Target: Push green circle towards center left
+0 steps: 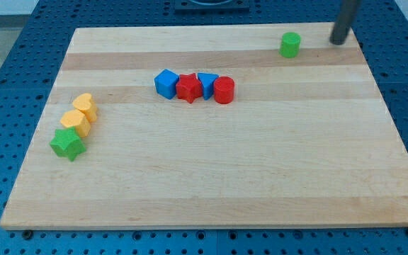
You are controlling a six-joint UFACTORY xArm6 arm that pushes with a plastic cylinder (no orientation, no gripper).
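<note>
green circle [290, 44] upright, round, no long axis, near worktop [211, 191] top edge, right of centre | tip [338, 41] just right of it, apart, at top-right corner | no pincer on rod, state cannot be told | leftward: bare wood along top; blue block [166, 83], red star [189, 88], blue block [207, 83], red cylinder [224, 91] row lower; two yellow blocks [80, 113], green star [67, 144] far left

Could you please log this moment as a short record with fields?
target: green circle, near the board's top right
my tip, right of the green circle, apart from it
centre row: blue block, red star, blue triangle, red cylinder, touching in a line
left cluster: two yellow blocks, green star
surface: wooden board
</note>
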